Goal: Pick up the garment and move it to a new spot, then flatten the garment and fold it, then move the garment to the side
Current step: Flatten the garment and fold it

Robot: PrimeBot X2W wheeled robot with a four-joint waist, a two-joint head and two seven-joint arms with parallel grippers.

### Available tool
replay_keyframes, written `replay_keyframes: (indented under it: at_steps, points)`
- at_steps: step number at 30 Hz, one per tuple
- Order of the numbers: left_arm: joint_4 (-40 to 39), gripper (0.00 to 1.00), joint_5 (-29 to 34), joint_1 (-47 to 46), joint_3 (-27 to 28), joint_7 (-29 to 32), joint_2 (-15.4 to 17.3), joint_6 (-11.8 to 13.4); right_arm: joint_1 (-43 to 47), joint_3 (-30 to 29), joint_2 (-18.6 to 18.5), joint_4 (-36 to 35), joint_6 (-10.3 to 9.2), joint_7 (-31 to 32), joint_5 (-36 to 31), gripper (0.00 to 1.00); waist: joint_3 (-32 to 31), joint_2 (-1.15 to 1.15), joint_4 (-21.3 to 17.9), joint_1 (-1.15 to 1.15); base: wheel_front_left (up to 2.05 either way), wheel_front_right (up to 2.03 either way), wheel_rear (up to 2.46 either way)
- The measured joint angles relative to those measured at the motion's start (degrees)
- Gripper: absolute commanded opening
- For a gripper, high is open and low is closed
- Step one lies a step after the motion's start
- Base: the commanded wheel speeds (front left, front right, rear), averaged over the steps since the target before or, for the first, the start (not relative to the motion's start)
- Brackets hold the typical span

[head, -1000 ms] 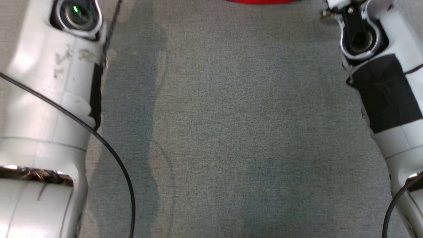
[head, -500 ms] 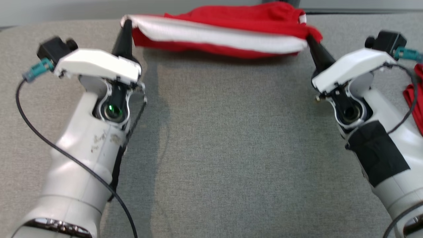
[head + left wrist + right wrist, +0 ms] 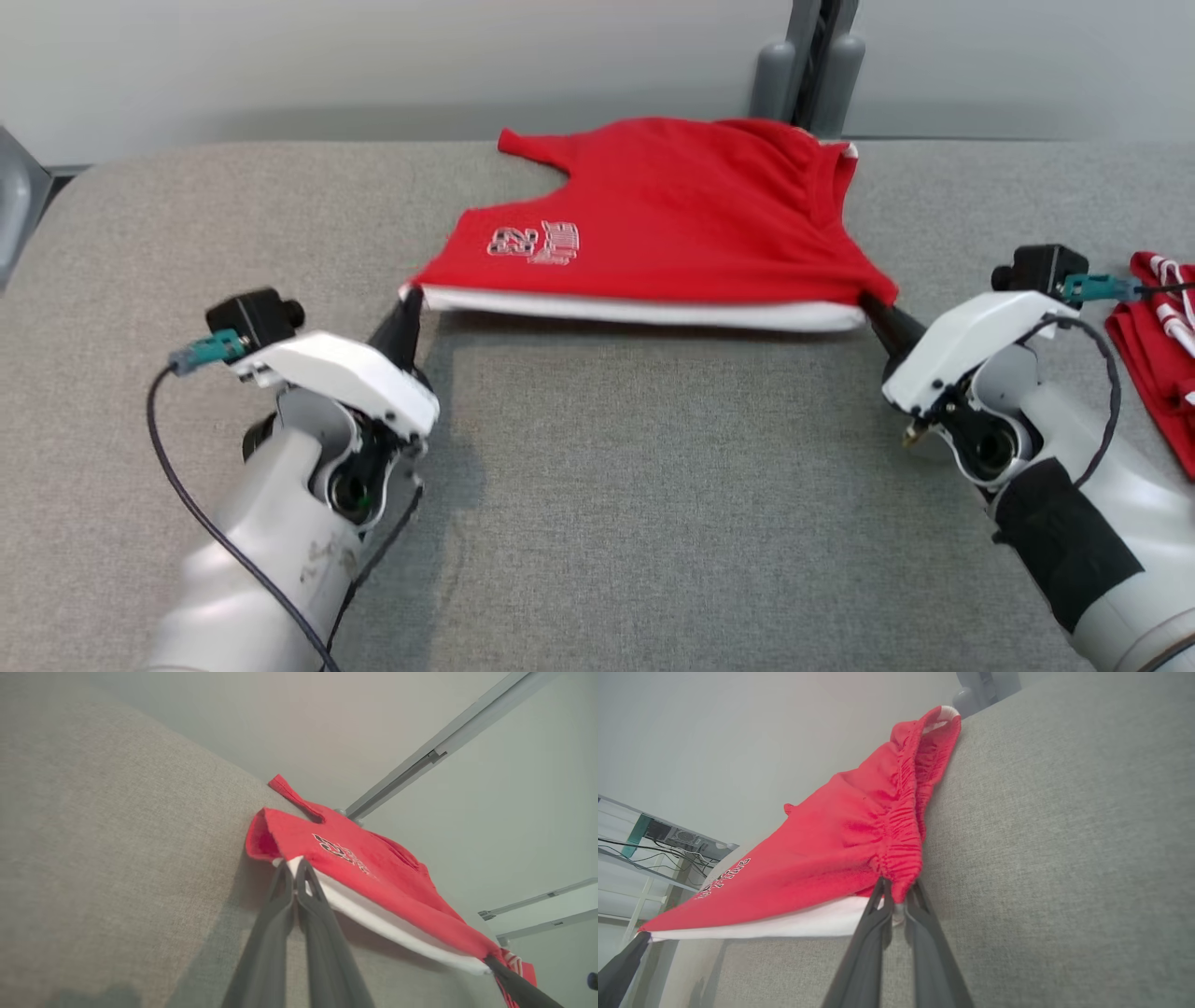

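Observation:
The garment point(image 3: 672, 215) is a pair of red shorts with a white side stripe and white lettering, stretched across the far middle of the grey table point(image 3: 653, 485). My left gripper point(image 3: 412, 303) is shut on its near left corner, and the white stripe edge sits between the fingers in the left wrist view point(image 3: 295, 868). My right gripper point(image 3: 870, 306) is shut on the near right corner at the gathered waistband point(image 3: 899, 858). The near edge hangs taut between both grippers, lifted slightly off the table. The far part rests on the surface.
A second red and white cloth point(image 3: 1162, 345) lies at the table's right edge. A grey post point(image 3: 810, 65) stands behind the table against a pale wall. Shelving with cables point(image 3: 658, 840) appears far off in the right wrist view.
The head camera has tilted up, so the table's far edge and the shorts came into view. Since half a second ago the shorts' red front with lettering has spread open, near edge still held.

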Motion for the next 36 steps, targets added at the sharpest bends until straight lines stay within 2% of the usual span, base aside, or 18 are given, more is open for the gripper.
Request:
replay_keyframes:
  at_steps: [13,20,27,31,36]
  points:
    - [4.6,0.0,10.2,4.6,-12.3,3.3,2.4,0.1,2.9,7.8,-1.8,2.1,0.0,5.6,-3.1,0.0,-5.5,0.0,0.3,0.0,0.0,0.0,0.0]
    - [4.4,0.0,13.4,7.1,-17.1,5.9,3.1,0.0,6.2,12.7,-4.4,-0.1,0.01,13.2,-3.5,0.0,-8.6,0.0,0.8,0.0,0.0,0.0,0.0]
    - [1.1,0.0,14.2,10.6,-20.3,10.6,5.6,0.0,8.9,15.5,-7.6,-4.6,0.01,20.5,-1.1,0.0,-11.5,0.0,1.0,0.0,0.0,0.0,0.0]
    - [-2.7,0.0,13.9,12.8,-21.0,12.8,8.1,-0.1,10.7,16.5,-9.5,-7.7,0.01,24.9,0.9,0.0,-12.9,0.0,1.0,0.0,0.0,0.0,0.0]
    - [-10.3,0.0,10.3,16.9,-20.5,17.0,11.4,-0.1,13.3,17.4,-12.6,-11.7,0.01,30.2,3.3,0.0,-13.8,0.0,1.1,0.0,0.0,0.0,0.0]
